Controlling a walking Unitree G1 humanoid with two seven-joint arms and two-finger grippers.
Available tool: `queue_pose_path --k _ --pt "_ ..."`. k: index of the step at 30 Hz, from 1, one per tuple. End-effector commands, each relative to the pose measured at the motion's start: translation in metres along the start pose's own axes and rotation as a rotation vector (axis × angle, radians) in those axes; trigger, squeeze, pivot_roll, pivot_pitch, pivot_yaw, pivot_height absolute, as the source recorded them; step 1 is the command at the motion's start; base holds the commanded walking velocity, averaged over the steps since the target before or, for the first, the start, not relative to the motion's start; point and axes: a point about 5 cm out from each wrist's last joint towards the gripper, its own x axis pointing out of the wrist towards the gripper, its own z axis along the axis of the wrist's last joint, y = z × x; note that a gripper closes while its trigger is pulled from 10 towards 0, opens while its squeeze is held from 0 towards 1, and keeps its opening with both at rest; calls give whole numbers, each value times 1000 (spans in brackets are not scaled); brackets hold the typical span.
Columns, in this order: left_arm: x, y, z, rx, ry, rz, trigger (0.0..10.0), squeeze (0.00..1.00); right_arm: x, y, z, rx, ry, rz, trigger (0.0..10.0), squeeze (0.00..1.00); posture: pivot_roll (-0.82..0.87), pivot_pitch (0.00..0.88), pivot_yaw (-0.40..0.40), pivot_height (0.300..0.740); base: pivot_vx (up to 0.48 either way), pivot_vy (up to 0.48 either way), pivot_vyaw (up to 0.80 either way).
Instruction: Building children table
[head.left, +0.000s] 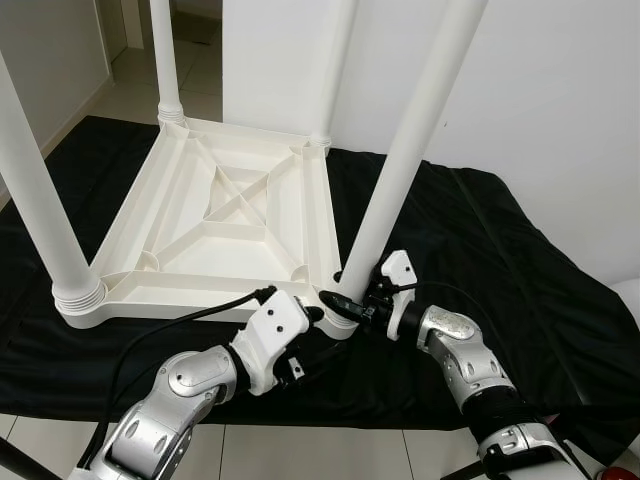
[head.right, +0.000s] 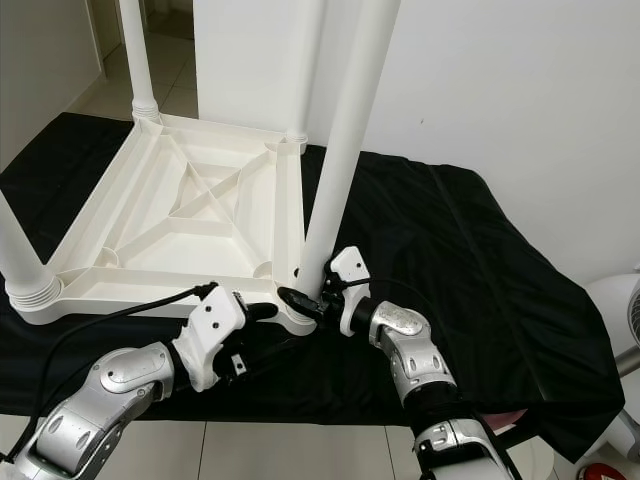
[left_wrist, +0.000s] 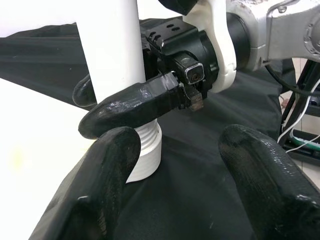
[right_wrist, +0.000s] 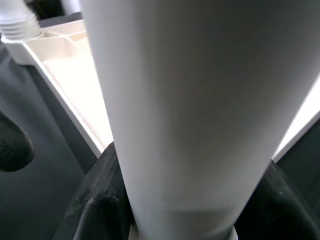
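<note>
Right gripper (head.left: 345, 308): mine, fingers closed around the base of the near-right table leg (head.left: 405, 170), one black finger (left_wrist: 135, 102) across its front and the other behind, just above the threaded collar.
Left gripper (head.left: 312, 318): mine, fingers spread with nothing between them, at the tabletop's near-right corner, close beside the right gripper and the leg's foot.
Tabletop (head.left: 225, 215): white, upside down, ribbed underside showing, lying on a black cloth (head.left: 480, 260).
Other legs: one upright at the near-left corner (head.left: 40, 215), one at the far-left corner (head.left: 163, 60), one at the far-right corner (head.left: 338, 60).
Held leg: tilts away to the right toward the white wall (head.left: 560, 110).
Edges: the tabletop's near edge lies close to the cloth's near edge; tiled floor (head.left: 300, 450) below.
Open room: a wide stretch of bare cloth to the right of the held leg.
</note>
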Motion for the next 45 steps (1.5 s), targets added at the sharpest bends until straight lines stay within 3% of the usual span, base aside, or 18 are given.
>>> queue_pose_path --k 1,7,10,12,14,16,17,20,27,28,29,40,41,42,45 --pt "3 0 0 -1 2 1 10000 0 -1 3 -8 53 20 -47 10000 0 55 0 -142 740 0 0 0" --pt "4 -1 -1 -5 0 -1 10000 0 0 3 -10 103 12 -226 10000 0 47 0 -146 740 0 0 0" --pt "5 -3 -2 -13 0 -5 10000 0 1 6 -14 116 37 -447 10000 0 42 0 -145 740 0 0 0" --pt "5 -3 -2 -13 0 -5 10000 0 1 6 -14 116 37 -447 10000 0 42 0 -145 740 0 0 0" --pt "5 -3 -2 -14 1 -6 10000 0 0 8 -16 148 53 -572 10000 0 40 0 -144 740 0 0 0" --pt "5 -3 -2 -16 1 -6 10000 0 0 11 -16 156 50 -618 10000 0 39 0 -145 740 0 0 0" --pt "5 -3 -2 -16 1 -6 10000 0 0 11 -16 156 50 -618 10000 0 39 0 -145 740 0 0 0" --pt "5 -3 -2 -15 2 -2 10000 0 -3 25 -16 92 62 -767 10000 0 47 0 -154 740 0 0 0" --pt "4 -2 -3 -18 2 7 10000 0 -3 26 -11 109 29 -798 10000 4 50 0 -158 740 0 0 0" --pt "4 -3 -3 -19 2 7 10000 0 -3 25 -9 107 21 -801 10000 137 50 0 -158 740 0 0 0" --pt "4 -3 -3 -18 2 7 10000 0 -2 26 -6 114 3 -787 10000 1000 52 0 -159 740 0 0 0" --pt "4 -3 -2 -14 1 8 10000 0 -4 25 1 126 -30 -737 10000 1000 53 0 -162 740 0 0 0" --pt "3 -3 -2 -13 2 8 10000 0 -4 24 3 121 -32 -711 10000 871 52 0 -161 740 0 0 0" --pt "3 -3 -2 -13 2 8 10000 0 -5 24 4 116 -34 -679 10000 0 52 0 -161 740 0 0 0" --pt "3 -3 -2 -12 2 8 10000 0 -5 24 4 108 -38 -646 10000 0 52 0 -161 740 0 0 0"
